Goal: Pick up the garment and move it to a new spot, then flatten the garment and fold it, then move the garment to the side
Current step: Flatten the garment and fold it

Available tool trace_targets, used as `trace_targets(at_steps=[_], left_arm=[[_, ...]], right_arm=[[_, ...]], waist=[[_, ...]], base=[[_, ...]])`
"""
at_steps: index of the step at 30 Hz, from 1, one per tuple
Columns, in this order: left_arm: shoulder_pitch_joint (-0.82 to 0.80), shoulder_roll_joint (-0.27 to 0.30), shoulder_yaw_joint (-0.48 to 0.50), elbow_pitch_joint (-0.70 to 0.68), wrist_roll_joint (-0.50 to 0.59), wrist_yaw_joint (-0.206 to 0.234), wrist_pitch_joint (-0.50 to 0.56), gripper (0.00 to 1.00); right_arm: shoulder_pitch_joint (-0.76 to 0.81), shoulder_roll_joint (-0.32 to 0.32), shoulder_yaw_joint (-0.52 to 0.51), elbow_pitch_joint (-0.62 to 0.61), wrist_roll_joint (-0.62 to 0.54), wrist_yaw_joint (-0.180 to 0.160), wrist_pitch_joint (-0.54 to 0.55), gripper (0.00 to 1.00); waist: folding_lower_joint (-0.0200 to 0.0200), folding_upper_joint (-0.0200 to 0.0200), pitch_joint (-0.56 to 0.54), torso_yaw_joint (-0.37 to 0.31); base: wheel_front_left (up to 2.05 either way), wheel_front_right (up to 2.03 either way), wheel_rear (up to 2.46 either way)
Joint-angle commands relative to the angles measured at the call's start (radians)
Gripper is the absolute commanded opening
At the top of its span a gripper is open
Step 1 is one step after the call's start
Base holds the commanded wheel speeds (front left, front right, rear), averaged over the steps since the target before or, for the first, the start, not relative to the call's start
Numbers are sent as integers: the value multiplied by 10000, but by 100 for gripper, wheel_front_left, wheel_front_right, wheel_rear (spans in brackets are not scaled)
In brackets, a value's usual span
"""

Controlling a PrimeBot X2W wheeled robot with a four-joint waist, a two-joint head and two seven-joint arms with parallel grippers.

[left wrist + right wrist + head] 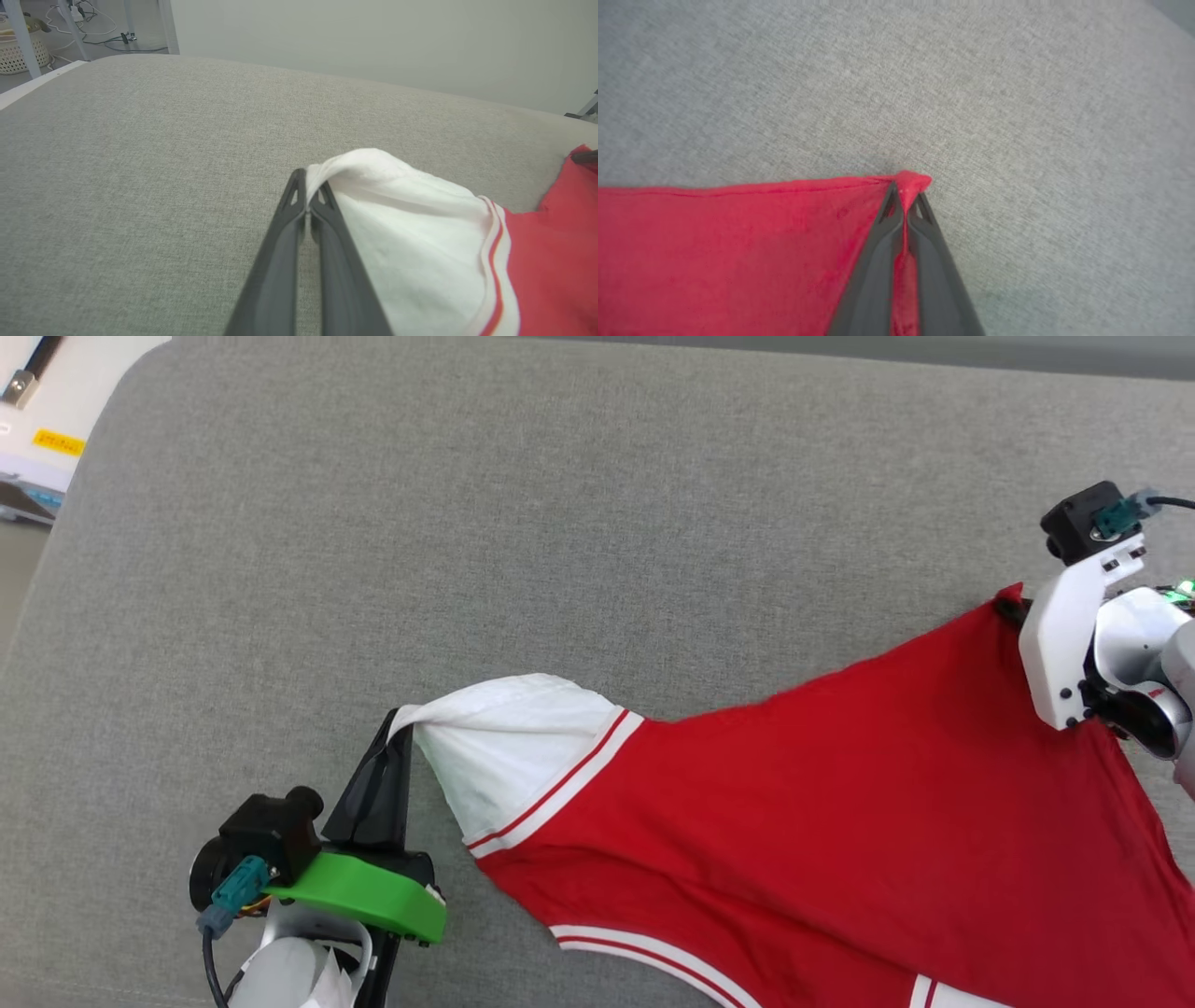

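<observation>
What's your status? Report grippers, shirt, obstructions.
Left gripper shut on shirt sleeve. Right gripper shut on red corner. Shirt stretched between them over grey surface. No obstruction seen.

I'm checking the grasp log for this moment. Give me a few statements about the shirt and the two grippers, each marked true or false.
1. The left gripper is shut on the white sleeve of the shirt. True.
2. The right gripper is open and hangs clear of the shirt. False: it is shut on a red corner of it.
3. The surface under the shirt is grey cloth. True.
4. The shirt is folded into a neat square. False: it is unfolded, stretched out between the two grippers.
</observation>
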Motion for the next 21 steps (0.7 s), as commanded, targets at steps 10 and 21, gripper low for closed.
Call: trace_targets(at_steps=[10,21], left_arm=[[-128,574,346,-755,235,-37,-24,0],[-2259,1454,348,-2155,562,-61,847,0]], right_arm=[[333,-964,-93,-1306,210,-13,-2498,0],[441,-1259,-1584,-3045,-271,-13,-3506,0]], waist=[[0,0,-1246,-593],[0,0,-1673,-1034]], base=[[0,0,0],[0,0,0]])
